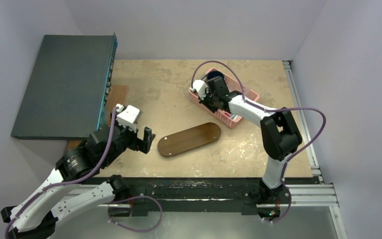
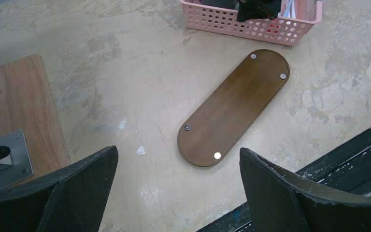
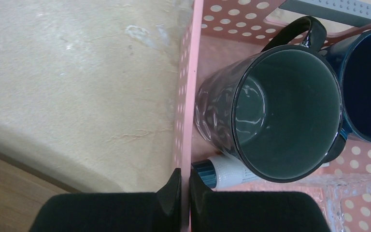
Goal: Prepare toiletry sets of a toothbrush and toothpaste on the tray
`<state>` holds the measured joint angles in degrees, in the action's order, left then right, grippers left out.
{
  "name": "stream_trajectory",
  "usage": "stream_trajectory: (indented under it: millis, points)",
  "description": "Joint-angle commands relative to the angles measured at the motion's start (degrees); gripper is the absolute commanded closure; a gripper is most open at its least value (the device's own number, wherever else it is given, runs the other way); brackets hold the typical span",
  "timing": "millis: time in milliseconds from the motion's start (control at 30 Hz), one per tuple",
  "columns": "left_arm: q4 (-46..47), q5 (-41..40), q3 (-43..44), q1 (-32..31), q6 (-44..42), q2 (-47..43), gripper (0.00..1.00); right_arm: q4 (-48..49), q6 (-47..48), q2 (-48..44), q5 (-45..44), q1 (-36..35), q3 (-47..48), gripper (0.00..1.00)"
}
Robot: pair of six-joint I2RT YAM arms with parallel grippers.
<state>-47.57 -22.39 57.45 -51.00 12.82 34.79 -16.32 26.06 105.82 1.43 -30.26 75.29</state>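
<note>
The tray (image 1: 189,139) (image 2: 234,106), a dark brown oval board, lies bare on the table's middle. My left gripper (image 1: 142,142) (image 2: 178,152) hangs open just left of the tray's near end, nothing between its fingers. My right gripper (image 1: 204,94) (image 3: 184,176) is shut on the left wall of the pink basket (image 1: 248,94) (image 3: 188,96). Inside, a white toothpaste tube (image 3: 227,171) with a dark blue cap lies under a dark mug (image 3: 285,111). No toothbrush can be made out; slim pale things (image 2: 294,7) stand at the basket's end, too small to tell.
A second, blue mug (image 3: 367,87) stands beside the dark one in the basket. A large dark grey box (image 1: 64,84) fills the left side, with a wooden board (image 2: 14,111) beneath it. A black rail (image 1: 194,186) runs along the table's near edge.
</note>
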Motion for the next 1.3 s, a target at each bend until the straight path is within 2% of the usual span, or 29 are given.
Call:
stream_trajectory:
  millis: [0,367,533,933,1267]
  points:
    - [0.94,-1.16,-0.03,0.13,-0.79,-0.51,0.04,6.19,9.83,-1.93,7.86,-2.11,-0.01,1.00]
    - [1.01,-1.16,-0.17,0.16,-0.95,-0.72,0.04,7.54,19.01,-0.82,14.99,-3.25,-0.93,0.96]
    - [1.01,-1.07,-0.14,0.19,-1.09,-0.51,0.04,6.83,21.92,-0.52,17.28,-4.73,-0.99,1.00]
    - [1.13,-0.64,-0.28,0.19,-1.35,-0.05,0.04,3.74,28.83,-1.78,22.61,-5.94,-1.54,1.00]
    - [1.24,-0.37,-0.41,0.19,-1.53,-0.18,0.04,3.41,27.10,-1.07,23.00,-5.88,0.00,1.00]
